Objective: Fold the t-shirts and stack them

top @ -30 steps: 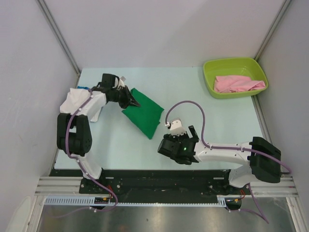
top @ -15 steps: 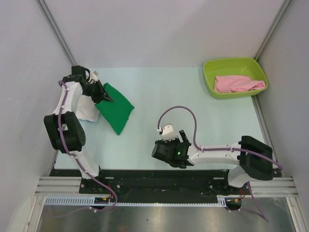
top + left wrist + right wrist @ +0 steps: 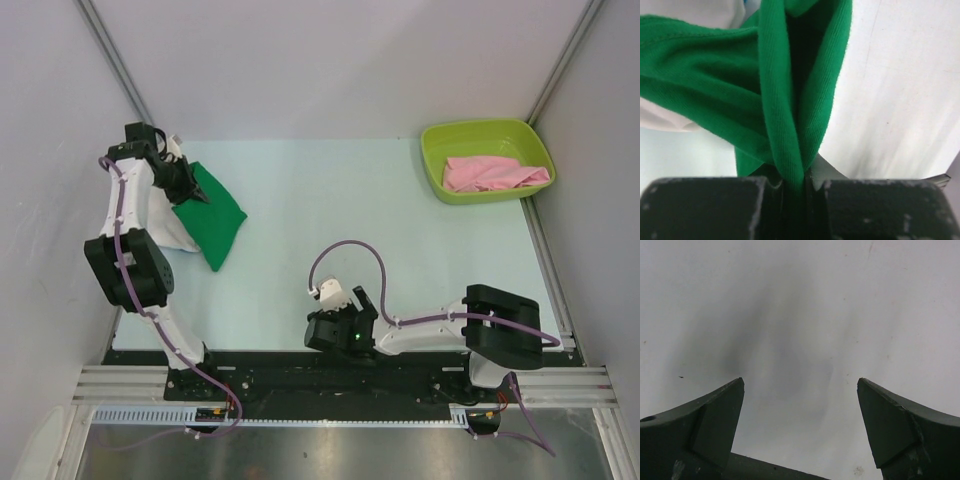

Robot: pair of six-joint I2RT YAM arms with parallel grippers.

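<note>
Reference landmark: the lime-green tub [image 3: 430,158], which sits at the far right corner of the counter [image 3: 330,210].

1. Counter. Pale surface enclosed by grey walls on the far, left and right sides.
2. Tub. It contains a crumpled pink t-shirt [image 3: 495,173], which lies wholly inside the walls.
3. White t-shirt [image 3: 178,236]. It lies well apart from the tub, across the counter at the left wall and slightly nearer the arm bases. The left arm's links cross above it and hide part of it.
4. Green t-shirt [image 3: 218,218]. A folded, near-square packet set as a diamond, just tub-side of the white t-shirt and overlapping its edge. Its longer extent runs from far to near. One corner points toward the arm bases and another toward the tub. The far-left edge is the gripped edge. The gripped edge is raised off the counter.
5. Left end effector [image 3: 795,182]. It is clenched on a bunched fold of the green t-shirt. The left wrist view shows the cloth pinched in the narrow slot between the fingers, with white cloth behind it.
6. Right end effector [image 3: 800,385]. It is released, with the fingers spread wide and nothing between them. It points down at bare counter, well apart from the tub, nearer the arm bases and to the tub's left.
</note>
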